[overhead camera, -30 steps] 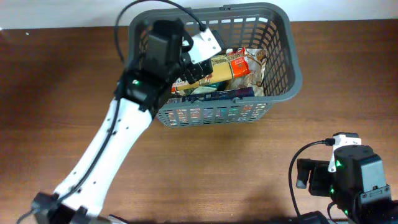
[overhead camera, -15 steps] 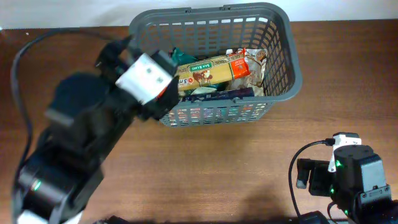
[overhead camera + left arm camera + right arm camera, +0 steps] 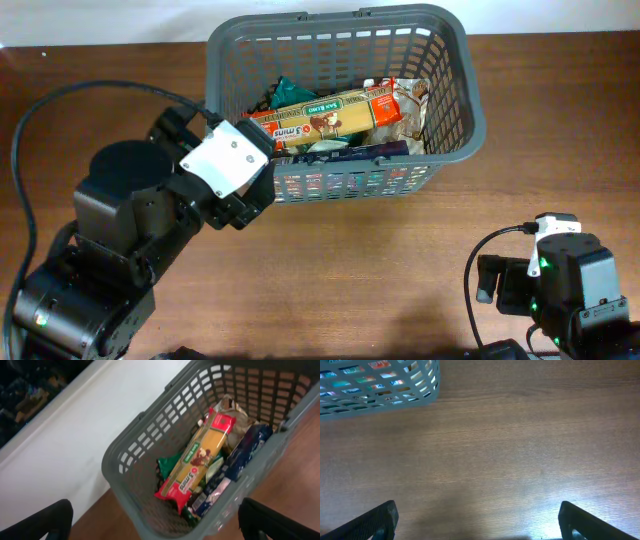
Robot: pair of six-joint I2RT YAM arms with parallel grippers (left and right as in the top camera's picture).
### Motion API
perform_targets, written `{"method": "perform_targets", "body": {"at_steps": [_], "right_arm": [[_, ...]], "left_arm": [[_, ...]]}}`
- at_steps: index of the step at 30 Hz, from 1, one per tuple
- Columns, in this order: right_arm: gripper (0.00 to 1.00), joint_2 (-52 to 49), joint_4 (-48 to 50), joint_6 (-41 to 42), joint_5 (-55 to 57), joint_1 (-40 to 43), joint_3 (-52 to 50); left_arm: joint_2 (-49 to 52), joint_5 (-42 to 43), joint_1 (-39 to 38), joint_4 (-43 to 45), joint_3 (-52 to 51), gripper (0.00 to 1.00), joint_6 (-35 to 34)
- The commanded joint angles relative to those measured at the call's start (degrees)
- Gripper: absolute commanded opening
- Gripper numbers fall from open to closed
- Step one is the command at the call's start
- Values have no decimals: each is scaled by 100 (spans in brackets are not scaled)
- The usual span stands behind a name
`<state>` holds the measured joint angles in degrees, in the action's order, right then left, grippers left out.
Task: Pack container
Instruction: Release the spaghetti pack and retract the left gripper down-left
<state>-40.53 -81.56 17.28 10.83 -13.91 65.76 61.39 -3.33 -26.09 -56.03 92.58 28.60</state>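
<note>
The dark grey basket (image 3: pixel 340 18) stands at the table's far middle. In it lie a yellow and red spaghetti pack (image 3: pixel 330 118), a green packet (image 3: pixel 290 92), a dark blue packet (image 3: pixel 365 152) and a beige bag (image 3: pixel 405 100). My left gripper (image 3: pixel 228 165) hovers outside the basket's front left corner, open and empty, partly hidden under its white camera. In the left wrist view (image 3: pixel 160 530) its jaws are spread wide around the basket's near corner (image 3: pixel 150 525), with the spaghetti pack (image 3: pixel 197 457) beyond. My right gripper (image 3: pixel 480 527) is open and empty over bare table.
The brown wooden table (image 3: pixel 400 260) spreads around the basket. My right arm (image 3: pixel 560 285) rests at the front right with a black cable looping beside it. A corner of the basket (image 3: pixel 380 390) shows at the right wrist view's top left. A white wall (image 3: pixel 75 435) lies behind the basket.
My left gripper has let go of the spaghetti pack, which now lies in the basket, and drawn back out to the front left. The right arm has not moved.
</note>
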Motion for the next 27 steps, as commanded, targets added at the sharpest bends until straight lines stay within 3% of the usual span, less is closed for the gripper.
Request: {"method": "perform_targets", "body": {"at_steps": [1, 9, 15, 19, 27], "right_arm": [[99, 42, 15, -35, -11, 11, -2], [99, 42, 15, -35, -11, 11, -2], [99, 42, 15, -35, -11, 11, -2], [99, 42, 15, -35, -11, 11, -2], [99, 42, 15, -35, -11, 11, -2]], "left_arm": [[-35, -96, -13, -28, 17, 99, -90], [-74, -98, 63, -57, 15, 99, -92], [-415, -57, 570, -101, -166, 99, -339], [-1097, -59, 1443, 96, -787, 99, -1460], [-2966, -57, 2535, 1222, -3206, 99, -2288]]}}
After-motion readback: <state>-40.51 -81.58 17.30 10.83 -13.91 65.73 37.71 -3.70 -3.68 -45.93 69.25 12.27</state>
